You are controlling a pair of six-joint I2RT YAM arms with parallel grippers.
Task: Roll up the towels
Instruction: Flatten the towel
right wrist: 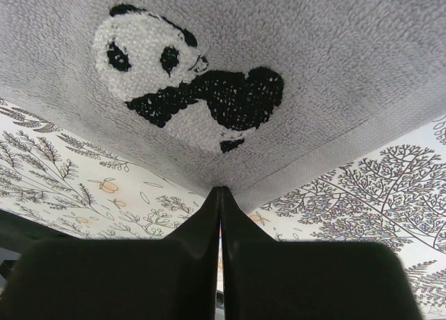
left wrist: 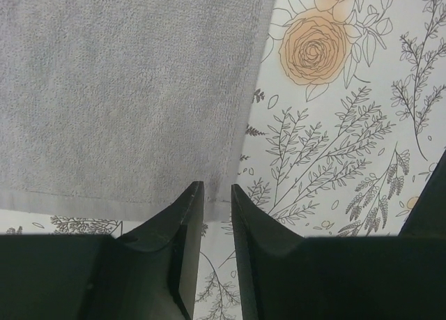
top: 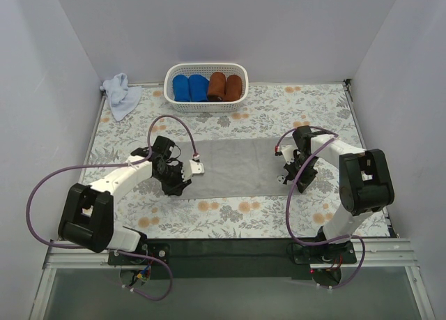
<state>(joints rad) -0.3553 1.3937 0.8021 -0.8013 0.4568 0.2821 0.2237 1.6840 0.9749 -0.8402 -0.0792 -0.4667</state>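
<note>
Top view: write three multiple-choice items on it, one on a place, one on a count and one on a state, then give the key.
1. Where does the pale blue towel lie?
A) at the near right corner
B) at the far left corner of the table
C) at the middle

2. How many cloth rolls does the basket hold?
A) two
B) three
C) four

3. How is the grey towel?
A) spread out at the table's middle
B) rolled up tight
C) folded in the basket

Key:
1 B: it sits crumpled just left of the basket.
2 C: two blue and two rust-brown stand side by side.
3 A: it lies open on the flowered cover, not yet rolled.
</note>
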